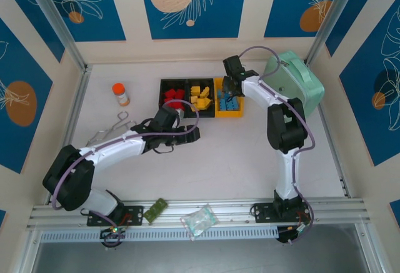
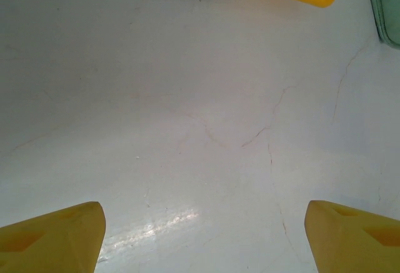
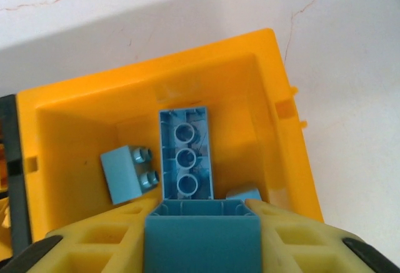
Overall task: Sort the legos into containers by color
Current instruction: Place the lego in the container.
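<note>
The white bench (image 1: 250,160) carried a mint-green case (image 1: 300,82) at its far right and, beside it, three bins in a row: a black bin (image 1: 162,92) of red legos, a second black bin (image 1: 201,81) of yellow ones, and a yellow-orange bin (image 1: 229,114) of light blue ones.

The right gripper (image 1: 232,85) hung directly over the yellow-orange bin, its pads narrow and closed on a light blue brick (image 3: 203,242). Below it, inside the bin, an upturned long blue brick (image 3: 185,154) and a smaller blue brick (image 3: 128,173) lay on the floor.

The left gripper (image 1: 194,134) sat low over bare bench just in front of the bins, its fingers (image 2: 56,238) wide apart with nothing between them.

The step in hand looked like the drop of a blue brick into its matching bin. The next move called for the pads to part so the brick fell clear inside the walls, then a lift straight up. I saw no loose legos on the open bench, so the sort seemed almost done, though the arms could have hidden one.
</note>
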`<state>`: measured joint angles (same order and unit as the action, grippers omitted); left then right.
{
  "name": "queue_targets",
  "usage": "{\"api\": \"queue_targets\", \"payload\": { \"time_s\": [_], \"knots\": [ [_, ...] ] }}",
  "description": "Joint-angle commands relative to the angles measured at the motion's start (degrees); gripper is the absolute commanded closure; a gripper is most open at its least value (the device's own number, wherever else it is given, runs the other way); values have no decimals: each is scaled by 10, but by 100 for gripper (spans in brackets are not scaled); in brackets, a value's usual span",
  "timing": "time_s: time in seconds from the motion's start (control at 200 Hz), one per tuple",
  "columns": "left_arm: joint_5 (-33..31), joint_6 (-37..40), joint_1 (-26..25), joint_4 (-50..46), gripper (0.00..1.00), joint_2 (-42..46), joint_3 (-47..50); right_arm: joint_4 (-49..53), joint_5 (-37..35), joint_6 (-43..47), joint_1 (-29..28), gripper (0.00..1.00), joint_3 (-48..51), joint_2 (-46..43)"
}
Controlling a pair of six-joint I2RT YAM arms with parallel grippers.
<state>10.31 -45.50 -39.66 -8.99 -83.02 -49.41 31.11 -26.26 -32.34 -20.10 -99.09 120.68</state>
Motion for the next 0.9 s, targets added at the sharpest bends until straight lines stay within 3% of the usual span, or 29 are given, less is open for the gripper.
{"api": "queue_targets", "payload": {
  "time_s": [0.0, 0.105, 0.22, 0.52, 0.895],
  "knots": [
    [2, 8, -6, -15, 17, 19, 12, 43, -13, 4, 3, 55, -42, 18],
    [0, 8, -6, -18, 17, 24, 18, 51, -20, 1, 2, 46, -52, 19],
    [-4, 8, -6, -20, 17, 28, 21, 46, -23, 2, -3, 45, -41, -3],
    [-52, 35, 2, -62, 16, 61, 24, -38, 2, 12, -38, 44, 128, -160],
    [-141, 110, 82, -145, 9, 118, 1, -93, 51, 46, -45, 27, 297, -314]
  ]
}}
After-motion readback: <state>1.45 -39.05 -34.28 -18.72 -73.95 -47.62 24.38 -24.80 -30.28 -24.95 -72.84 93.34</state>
